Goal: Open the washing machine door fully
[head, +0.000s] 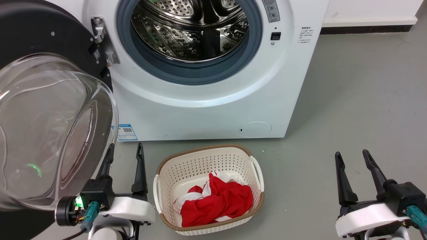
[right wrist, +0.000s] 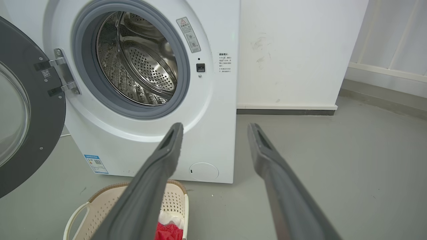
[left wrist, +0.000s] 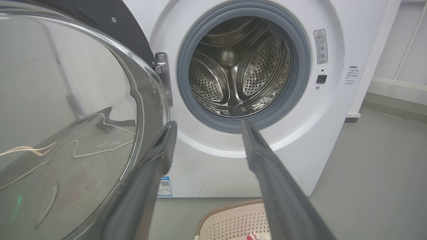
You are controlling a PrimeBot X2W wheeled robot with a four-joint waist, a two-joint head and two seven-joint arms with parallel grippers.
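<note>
The left pincer (head: 125,146) is wide apart and empty, just beside the door (head: 50,126). The right pincer (head: 351,153) is wide apart and empty too. The door stands swung out, left of the washer (head: 200,113).

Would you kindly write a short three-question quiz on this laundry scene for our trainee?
1. True or false: the door is shut over the drum.
2. What lies in the basket? A) a red and white cloth B) a blue towel C) nothing
3. Fill in: the left gripper and the right gripper are both ____ (open or shut).

Key: 1 false; 2 A; 3 open.
</note>
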